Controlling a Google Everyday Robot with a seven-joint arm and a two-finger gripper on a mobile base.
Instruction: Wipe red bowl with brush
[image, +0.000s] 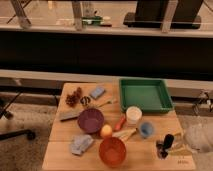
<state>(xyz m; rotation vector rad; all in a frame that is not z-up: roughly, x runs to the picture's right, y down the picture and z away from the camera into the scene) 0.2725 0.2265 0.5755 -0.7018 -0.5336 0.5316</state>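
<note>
Hovering at the right edge of the table (142, 159), my gripper (199, 138), spread or closed I cannot tell, sits just beside the brush (167, 143); grasp seemingly pending, then carry it left to the red bowl (112, 151) at front centre.
</note>
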